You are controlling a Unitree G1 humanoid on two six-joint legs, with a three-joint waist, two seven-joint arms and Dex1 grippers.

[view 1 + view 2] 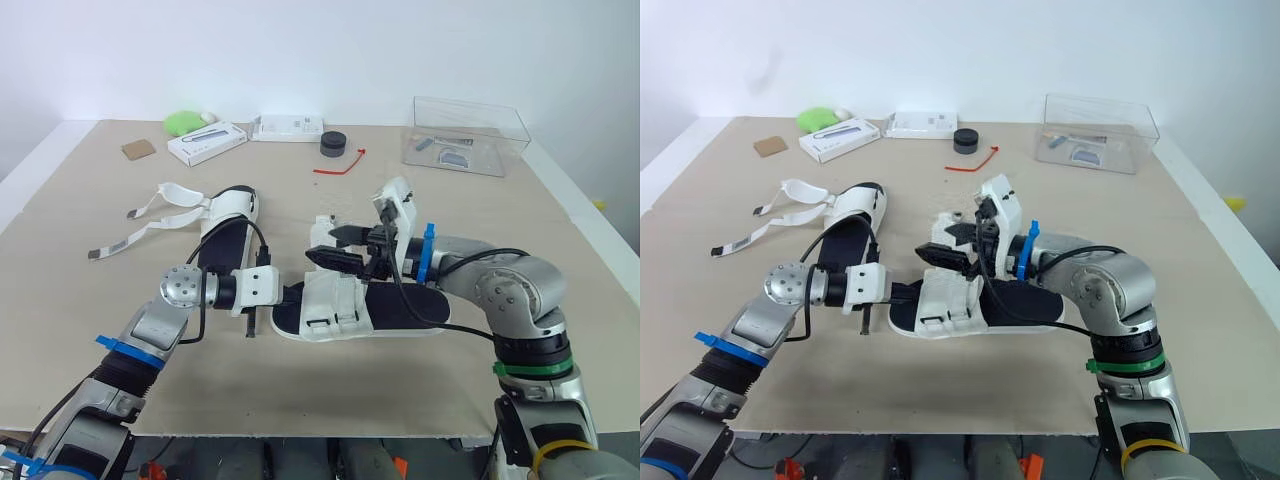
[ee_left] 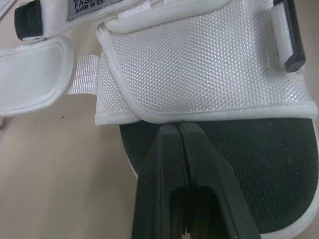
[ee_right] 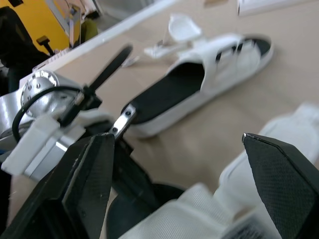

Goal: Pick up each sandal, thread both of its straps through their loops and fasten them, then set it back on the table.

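One white sandal with a black insole point(image 1: 400, 306) lies at the table's middle, its wide front strap point(image 2: 199, 64) laid across it. My left gripper point(image 1: 291, 294) is shut, its tips point(image 2: 178, 125) resting on the insole right at that strap's edge, with nothing seen between them. My right gripper point(image 1: 336, 247) hovers open just above the sandal's straps, fingers point(image 3: 89, 169) wide apart. A second white sandal point(image 1: 228, 215) lies further back on the left with its straps point(image 1: 150, 225) unfastened and spread over the table.
A clear plastic box point(image 1: 465, 135) stands at the back right. Along the back lie a black round piece point(image 1: 333, 144), a red tie point(image 1: 340, 165), two white boxes point(image 1: 207, 143), a green object point(image 1: 183, 122) and a brown card point(image 1: 139, 149).
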